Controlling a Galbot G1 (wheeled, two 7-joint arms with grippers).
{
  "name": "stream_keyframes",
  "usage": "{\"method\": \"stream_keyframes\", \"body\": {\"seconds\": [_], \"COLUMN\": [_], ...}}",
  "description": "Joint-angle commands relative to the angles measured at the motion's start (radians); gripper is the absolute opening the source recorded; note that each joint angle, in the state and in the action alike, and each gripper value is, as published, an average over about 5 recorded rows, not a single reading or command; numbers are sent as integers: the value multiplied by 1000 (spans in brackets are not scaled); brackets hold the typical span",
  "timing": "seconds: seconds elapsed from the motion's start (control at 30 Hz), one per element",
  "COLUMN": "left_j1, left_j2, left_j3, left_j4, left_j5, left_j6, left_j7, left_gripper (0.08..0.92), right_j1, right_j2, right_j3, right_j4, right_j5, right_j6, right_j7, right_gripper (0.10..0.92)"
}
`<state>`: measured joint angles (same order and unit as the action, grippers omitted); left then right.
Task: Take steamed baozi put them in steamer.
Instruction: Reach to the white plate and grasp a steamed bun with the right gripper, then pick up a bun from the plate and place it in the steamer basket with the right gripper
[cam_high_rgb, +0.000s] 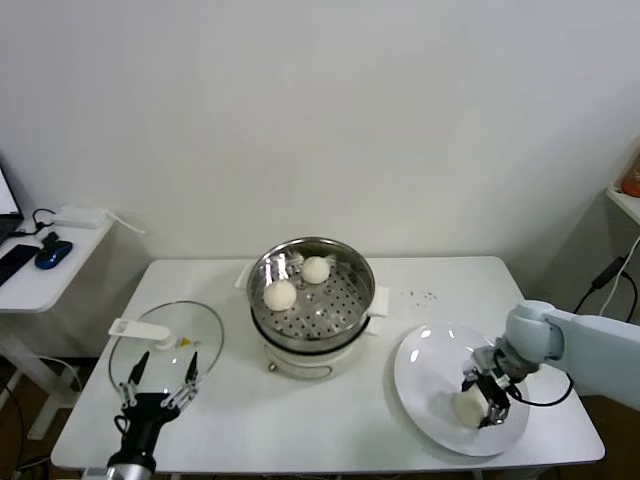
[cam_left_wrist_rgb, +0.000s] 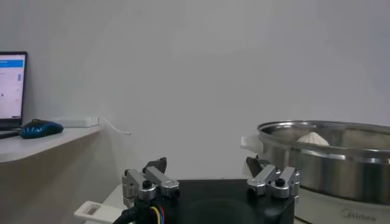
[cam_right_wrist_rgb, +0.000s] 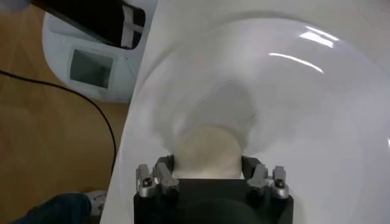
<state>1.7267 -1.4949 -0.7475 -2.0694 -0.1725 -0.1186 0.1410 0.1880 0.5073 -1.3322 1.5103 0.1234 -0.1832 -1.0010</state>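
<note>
**Right gripper closes around a bun on the plate**

The right gripper (cam_high_rgb: 484, 398) is down over the white plate (cam_high_rgb: 425, 365) at the right side of the table (cam_high_rgb: 215, 285), its fingers set on either side of a steamed baozi (cam_high_rgb: 467, 407) that sits on the plate near its front rim. In the right wrist view the two fingers (cam_right_wrist_rgb: 163, 176) flank the off-white bun (cam_right_wrist_rgb: 207, 152) closely but do not pinch it yet; the gripper is still closing on it while it rests on the plate (cam_right_wrist_rgb: 317, 103).

The steamer (cam_high_rgb: 355, 265) stands at the middle of the table, well apart from the plate, its shiny perforated basket on a white base. Two more baozi lie inside it: one (cam_high_rgb: 280, 295) at the left of the basket and one (cam_high_rgb: 316, 269) toward the back, near each other but apart.

The left gripper (cam_high_rgb: 160, 383) waits at the front left of the table, fingers spread wide, just in front of the glass lid (cam_high_rgb: 150, 345) lying flat there. The left wrist view shows those fingers (cam_left_wrist_rgb: 149, 179) apart, with the steamer rim (cam_left_wrist_rgb: 323, 143) beyond.
</note>
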Motion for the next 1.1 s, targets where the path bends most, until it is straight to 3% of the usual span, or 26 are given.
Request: {"method": "stream_keyframes", "body": {"seconds": [0.03, 0.3, 0.5, 0.77, 1.1], "left_j1": [-1, -6, -16, -15, -7], "left_j2": [-1, 3, 4, 4, 1], "left_j3": [0, -2, 2, 0, -1], "left_j4": [-2, -1, -2, 5, 4], "left_j5": [0, -1, 5, 11, 14], "left_j6": [2, 5, 13, 13, 13], "left_j7": [0, 0, 2, 4, 4], "left_gripper": [823, 823, 823, 823, 823], "right_j1": [4, 160, 396, 624, 736], "right_j2": [1, -15, 15, 111, 301], "right_j3": [6, -29, -109, -152, -111], "right_j4": [2, 62, 141, 238, 240], "right_j5": [6, 13, -29, -43, -125], "right_j6": [0, 45, 163, 285, 399], "right_j7": [-6, -39, -91, -116, -128], "right_gripper": [687, 687, 688, 687, 687]}}
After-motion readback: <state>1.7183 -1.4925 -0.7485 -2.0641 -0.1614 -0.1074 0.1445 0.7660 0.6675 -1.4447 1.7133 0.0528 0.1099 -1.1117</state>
